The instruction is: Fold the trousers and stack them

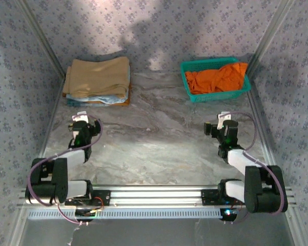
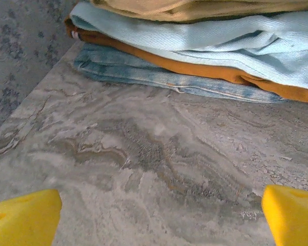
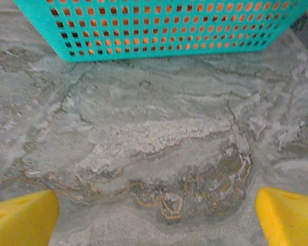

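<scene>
Folded trousers top stack at table's far-left corner
Overhead: left gripper and right gripper spread wide, empty. Left wrist: soft, light cloth, likely best pinched at a folded edge. Right wrist: teal basket ahead.

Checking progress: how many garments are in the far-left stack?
4: tan trousers on top, light blue cloth beneath, then an orange-brown one, faded denim at the bottom. Others may be hidden between.

Trousers atop clothes pile, left of basket
</scene>
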Robot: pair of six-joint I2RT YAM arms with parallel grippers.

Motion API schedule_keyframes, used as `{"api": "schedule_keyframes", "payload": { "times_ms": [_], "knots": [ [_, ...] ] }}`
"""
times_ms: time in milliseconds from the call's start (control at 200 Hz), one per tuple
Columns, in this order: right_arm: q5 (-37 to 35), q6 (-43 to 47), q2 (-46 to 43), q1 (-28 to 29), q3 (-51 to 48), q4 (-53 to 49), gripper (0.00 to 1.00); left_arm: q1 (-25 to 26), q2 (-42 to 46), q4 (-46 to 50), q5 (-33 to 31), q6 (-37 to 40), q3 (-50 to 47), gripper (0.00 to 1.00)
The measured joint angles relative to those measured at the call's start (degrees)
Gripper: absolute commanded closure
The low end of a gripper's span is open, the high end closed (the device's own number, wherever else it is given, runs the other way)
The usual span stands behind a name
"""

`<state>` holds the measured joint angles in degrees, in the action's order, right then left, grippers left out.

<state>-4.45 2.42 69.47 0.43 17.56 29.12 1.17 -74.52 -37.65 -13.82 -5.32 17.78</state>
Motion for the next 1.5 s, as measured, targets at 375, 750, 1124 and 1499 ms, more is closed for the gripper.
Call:
{"api": "schedule_keyframes", "payload": {
  "times_ms": [375, 750, 1124, 1499],
  "knots": [
    [1.27, -0.15, 12.92, -0.68, -0.92, 18.95, 0.0, -0.07, -13.55, -10.25, 6.4, 4.09, 1.44, 0.0],
    [2.89, -0.22, 17.7, -2.32, 4.76, 16.22, 0.0, -0.92, -13.68, -8.79, 6.99, 3.96, 4.98, 0.01],
    [2.8, -0.22, 17.7, -2.27, 4.76, 16.11, 0.0, -0.92, -13.68, -8.76, 7.04, 3.91, 4.98, 0.0],
    [2.8, -0.22, 17.7, -2.27, 4.76, 16.11, 0.0, -1.07, -13.68, -8.66, 7.21, 3.8, 4.98, 0.0]
  ]
}}
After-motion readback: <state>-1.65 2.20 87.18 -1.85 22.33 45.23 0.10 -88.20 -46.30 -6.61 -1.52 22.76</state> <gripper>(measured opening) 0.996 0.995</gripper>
